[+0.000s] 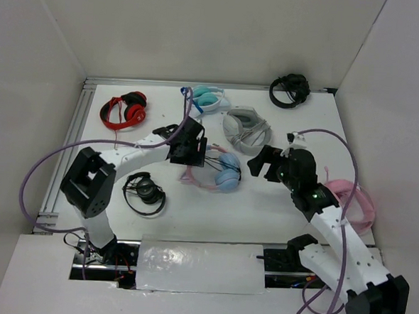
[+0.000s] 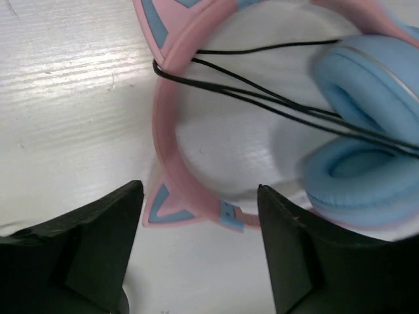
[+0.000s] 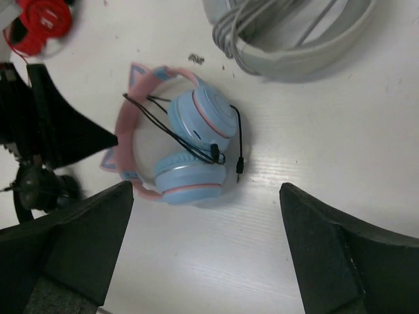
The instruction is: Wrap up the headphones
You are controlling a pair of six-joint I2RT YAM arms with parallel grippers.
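The headphones [image 1: 221,175] lie flat near the table's middle, pink cat-ear headband [image 2: 163,131] to the left, light blue ear cups [image 3: 193,147] folded together. Their thin black cable [image 2: 262,98] runs in several strands from the headband across the cups, and its plug [image 3: 239,171] rests on the table beside them. My left gripper [image 1: 197,155] hovers over the headband end; its jaws [image 2: 200,190] stand open, with one cat ear [image 2: 167,206] seen between the fingers and untouched. My right gripper [image 1: 267,163] is just right of the cups, open [image 3: 206,188] and holding nothing.
Other headsets ring the spot: red [image 1: 124,110] at back left, teal-and-white [image 1: 207,98] and grey [image 1: 245,129] behind, black [image 1: 289,89] at the back right corner, black [image 1: 145,191] front left, all-pink [image 1: 352,201] under the right arm.
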